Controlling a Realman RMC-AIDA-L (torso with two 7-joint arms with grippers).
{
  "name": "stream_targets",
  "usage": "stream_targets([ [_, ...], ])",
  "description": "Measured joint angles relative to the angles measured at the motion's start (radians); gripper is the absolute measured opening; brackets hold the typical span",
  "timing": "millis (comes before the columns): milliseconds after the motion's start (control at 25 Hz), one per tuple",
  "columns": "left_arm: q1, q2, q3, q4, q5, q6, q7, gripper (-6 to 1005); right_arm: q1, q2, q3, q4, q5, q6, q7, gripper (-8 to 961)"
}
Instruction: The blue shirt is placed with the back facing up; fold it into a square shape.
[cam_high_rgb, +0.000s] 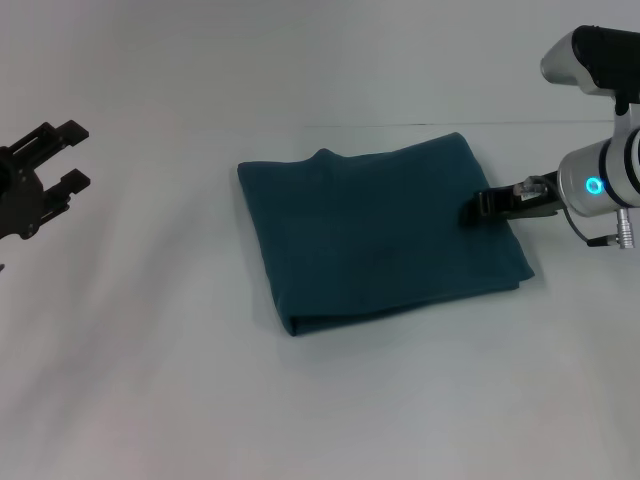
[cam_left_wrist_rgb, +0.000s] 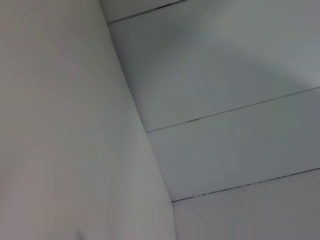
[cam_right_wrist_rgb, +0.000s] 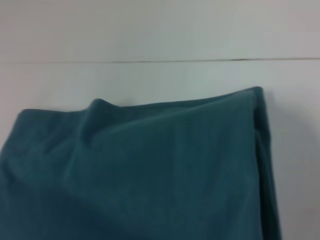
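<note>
At the right edge of the blue shirt (cam_high_rgb: 375, 235), the right gripper (cam_high_rgb: 482, 204) is seen low over the cloth, its dark fingertips resting on or just above the fabric; whether they are clenched or released cannot be told. One shirt is counted, folded into a roughly square packet and laid flat in the middle of the white table (cam_high_rgb: 320, 420), with one small bump raised along its far edge. In the right wrist view the stacked layers (cam_right_wrist_rgb: 262, 150) are shown along one side. Well apart, at the table's left border, the left gripper (cam_high_rgb: 62, 155) is held with its two fingers spread, grasping nothing
</note>
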Motion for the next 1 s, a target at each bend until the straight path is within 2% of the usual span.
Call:
stream_targets([
  [200,0.001,-0.001,0.000,0.000,0.000,0.000,0.001,756,0.000,-0.011,0.001,0.009,-0.007,0.016,0.007,279],
  [440,0.005,-0.002,0.000,0.000,0.000,0.003,0.001,756,-0.010,-0.043,0.005,0.036,0.000,0.045,0.034,284],
  [840,0.010,-0.003,-0.001,0.000,-0.002,0.001,0.002,756,-0.017,-0.051,0.008,-0.033,0.039,-0.035,0.024,306],
  [1000,0.007,-0.002,-0.002,0.000,-0.005,0.003,0.001,756,-0.013,-0.065,0.007,-0.041,0.032,-0.046,0.039,422],
])
